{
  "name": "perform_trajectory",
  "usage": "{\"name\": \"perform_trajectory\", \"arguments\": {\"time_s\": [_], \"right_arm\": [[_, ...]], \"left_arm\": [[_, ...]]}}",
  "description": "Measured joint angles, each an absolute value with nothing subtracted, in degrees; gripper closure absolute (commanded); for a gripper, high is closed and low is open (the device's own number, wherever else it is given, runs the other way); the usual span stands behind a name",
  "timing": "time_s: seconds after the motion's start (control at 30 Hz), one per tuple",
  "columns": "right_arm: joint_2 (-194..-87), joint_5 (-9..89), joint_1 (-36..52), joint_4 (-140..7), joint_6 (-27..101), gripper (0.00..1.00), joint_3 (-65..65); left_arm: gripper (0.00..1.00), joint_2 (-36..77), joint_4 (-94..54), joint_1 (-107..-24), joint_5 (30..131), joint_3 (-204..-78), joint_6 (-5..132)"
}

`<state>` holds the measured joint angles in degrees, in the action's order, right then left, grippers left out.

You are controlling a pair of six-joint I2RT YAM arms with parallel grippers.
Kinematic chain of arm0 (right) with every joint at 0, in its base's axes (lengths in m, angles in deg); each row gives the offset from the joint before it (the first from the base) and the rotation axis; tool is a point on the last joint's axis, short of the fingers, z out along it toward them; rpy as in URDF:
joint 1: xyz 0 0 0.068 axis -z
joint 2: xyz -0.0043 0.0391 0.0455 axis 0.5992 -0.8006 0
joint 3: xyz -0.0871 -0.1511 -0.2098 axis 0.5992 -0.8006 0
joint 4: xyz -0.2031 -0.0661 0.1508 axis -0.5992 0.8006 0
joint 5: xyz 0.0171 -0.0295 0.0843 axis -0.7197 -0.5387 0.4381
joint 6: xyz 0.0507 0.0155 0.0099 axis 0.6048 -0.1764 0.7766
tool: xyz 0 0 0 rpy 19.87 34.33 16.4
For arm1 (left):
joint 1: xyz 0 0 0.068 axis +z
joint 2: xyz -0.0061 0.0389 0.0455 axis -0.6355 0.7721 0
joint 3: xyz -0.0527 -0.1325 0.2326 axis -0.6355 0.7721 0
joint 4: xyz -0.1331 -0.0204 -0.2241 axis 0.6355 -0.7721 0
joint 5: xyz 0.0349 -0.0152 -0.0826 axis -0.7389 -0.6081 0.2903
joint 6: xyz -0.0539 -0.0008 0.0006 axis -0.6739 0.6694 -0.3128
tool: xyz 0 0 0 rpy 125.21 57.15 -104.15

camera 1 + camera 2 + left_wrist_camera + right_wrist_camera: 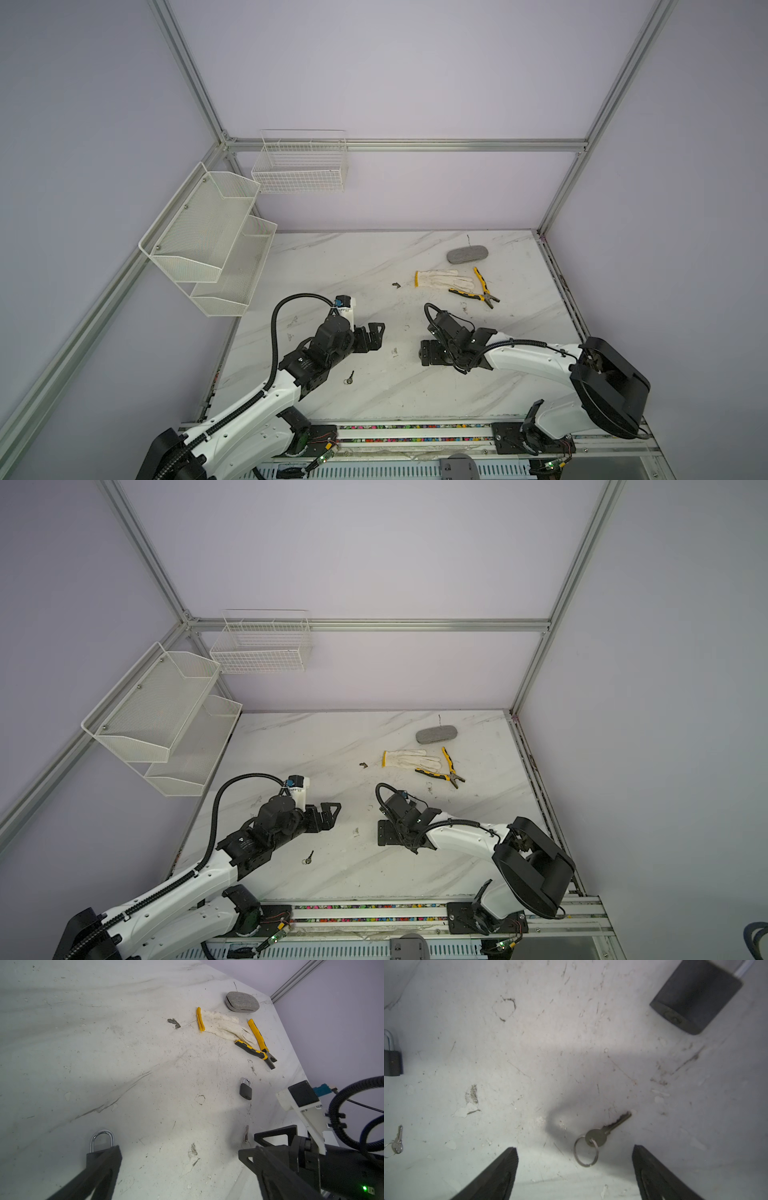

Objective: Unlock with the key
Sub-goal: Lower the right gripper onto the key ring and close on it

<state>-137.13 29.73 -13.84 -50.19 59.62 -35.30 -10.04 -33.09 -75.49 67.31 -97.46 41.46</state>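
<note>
Pale lilac walls and aluminium framing box in a scuffed, marble-patterned worktop. White mesh shelves and a wire basket hang at the upper left of both top views. Right of centre lie a grey case, a glove and pliers, none of which I need.

By my reading the job has barely begun. My right hand hovers low with its fingers wide apart and nothing in them. In the right wrist view the key, on its wire ring, lies flat on the worktop between the two fingertips, touched by neither. The padlock lies near, beyond the key's blade and apart from it, with its keyhole end turned toward the camera. In the top views my right arm hides it.

My left hand is spread wide too, and empty. In the left wrist view the shackle of a second padlock pokes out past one fingertip, with its body hidden behind that finger. A second key lies alone at the lower middle of a top view, near my left arm.

Both shackles look seated, though one is small and the other cut off at the frame edge, so I won't swear to it. That leaves everything to do: close on the key, steady a padlock, seat the blade, turn it, and see the shackle spring.
</note>
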Motion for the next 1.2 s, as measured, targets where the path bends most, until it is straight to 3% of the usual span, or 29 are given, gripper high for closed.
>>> {"name": "perform_trajectory", "arguments": {"time_s": [0.43, 0.73, 0.9, 1.2], "right_arm": [[-144.54, 30.08, -15.08, -54.63, 56.21, 0.13, -29.48], [-143.68, 31.37, -15.33, -52.81, 53.68, 0.14, -28.72], [-139.22, 31.13, -13.58, -49.58, 52.82, 0.22, -30.42], [-137.89, 32.87, -11.17, -47.39, 50.18, 0.48, -32.96]], "left_arm": [[0.0, -9.06, -33.13, -76.62, 65.47, -97.46, 40.11], [0.0, -9.06, -33.13, -78.29, 64.51, -97.46, 37.9], [0.0, -8.71, -33.13, -79.99, 63.92, -97.46, 36.63], [0.0, -6.26, -33.04, -82.33, 62.69, -97.46, 34.93]]}}
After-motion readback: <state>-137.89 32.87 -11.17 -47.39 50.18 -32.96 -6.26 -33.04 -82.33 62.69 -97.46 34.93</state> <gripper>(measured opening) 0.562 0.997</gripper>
